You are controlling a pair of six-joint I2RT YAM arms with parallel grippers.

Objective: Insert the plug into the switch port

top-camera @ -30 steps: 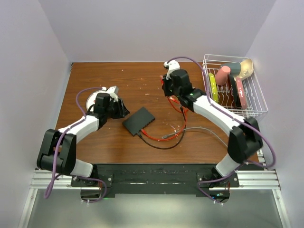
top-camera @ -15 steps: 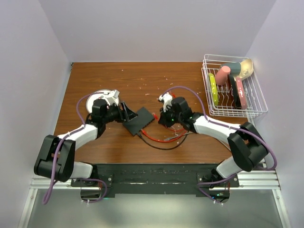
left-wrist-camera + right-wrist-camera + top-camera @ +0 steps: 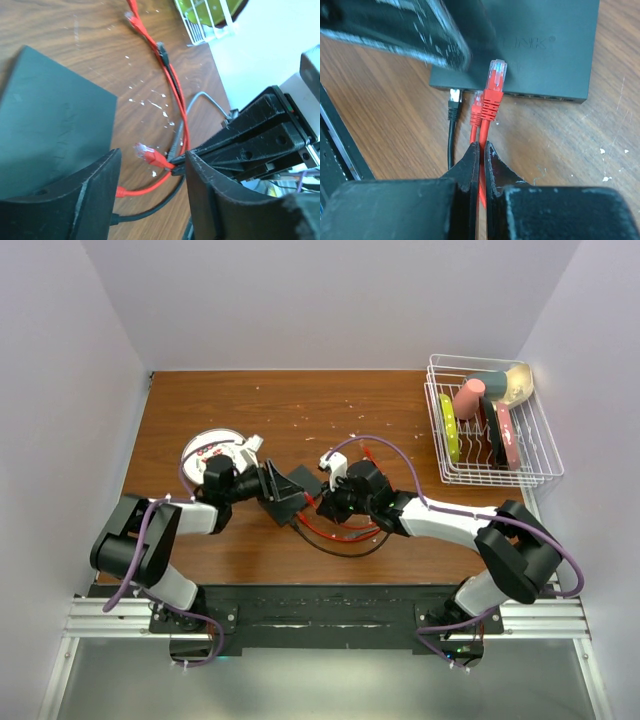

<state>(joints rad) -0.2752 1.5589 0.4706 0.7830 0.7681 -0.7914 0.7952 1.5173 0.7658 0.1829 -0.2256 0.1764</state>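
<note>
The switch (image 3: 300,483) is a flat matte-black box on the wood table, also in the left wrist view (image 3: 45,115) and the right wrist view (image 3: 545,45). My left gripper (image 3: 272,486) is open at its left end; one blurred finger (image 3: 410,30) lies over the switch's top. My right gripper (image 3: 481,147) is shut on a red cable just behind its red plug (image 3: 494,82). The plug's clear tip points at the socket edge, raised over it. A second red plug (image 3: 477,102) and a black plug (image 3: 453,97) sit in sockets beside it. The held plug also shows between my left fingers (image 3: 150,156).
A round white plate with red dots (image 3: 210,448) lies behind the left arm. Loops of red, black and grey cable (image 3: 350,535) lie in front of the switch. A white wire rack (image 3: 535,455) with dishes stands at the back right.
Both arms closed in on the switch. The right gripper came down from the table's back to the socket edge with the red cable. The left gripper moved right onto the switch.
</note>
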